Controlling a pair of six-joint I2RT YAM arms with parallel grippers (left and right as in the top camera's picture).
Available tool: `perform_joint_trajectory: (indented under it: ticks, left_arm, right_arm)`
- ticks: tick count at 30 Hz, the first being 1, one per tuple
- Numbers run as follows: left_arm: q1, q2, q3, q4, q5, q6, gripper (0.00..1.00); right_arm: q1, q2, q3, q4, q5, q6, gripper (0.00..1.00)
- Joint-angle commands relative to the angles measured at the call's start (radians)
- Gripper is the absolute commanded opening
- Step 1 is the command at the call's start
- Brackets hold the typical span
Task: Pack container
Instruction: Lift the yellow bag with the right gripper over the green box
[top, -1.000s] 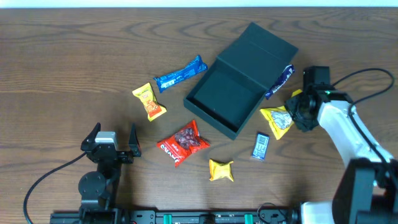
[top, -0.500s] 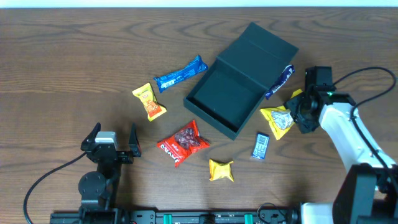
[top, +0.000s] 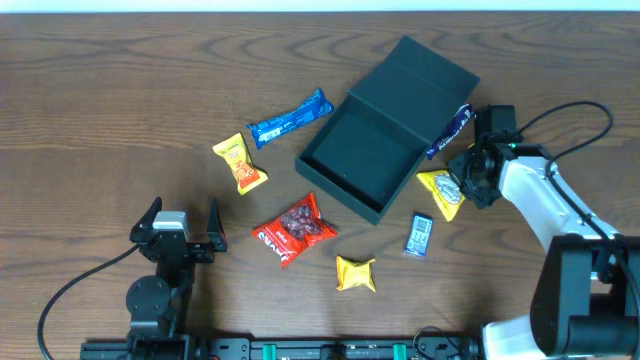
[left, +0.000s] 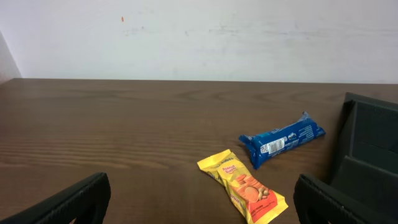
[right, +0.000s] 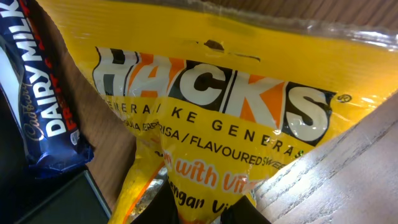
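Tabletop (top: 100, 80), right arm (top: 535, 197) low over yellow packet (top: 441, 193)

Left gripper (top: 183, 212): jaws wide apart, well left of the container (top: 385, 140).
Right gripper (top: 462, 180): just right of container, pinching yellow packet (right: 211, 124).

A dark brown table (top: 120, 90) with bold wood grain fills the overhead view, matte under soft, even light. A pale strip (top: 320, 4) runs beyond its far edge. From the left wrist view, a plain white wall (left: 249, 37) rises behind the table, faintly scuffed, with a tiny red speck (left: 122, 18) high up.
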Motion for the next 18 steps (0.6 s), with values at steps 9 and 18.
perform_joint_trajectory:
  ticks: [9, 18]
  left_arm:
    - [0.002, -0.002, -0.013, -0.044, 0.011, -0.003, 0.95]
    - [0.002, -0.002, -0.013, -0.044, 0.011, -0.003, 0.95]
  right_arm:
    - [0.017, -0.068, -0.005, -0.059, -0.034, -0.004, 0.08]
    - [0.021, -0.162, -0.002, -0.119, -0.062, -0.059, 0.05]
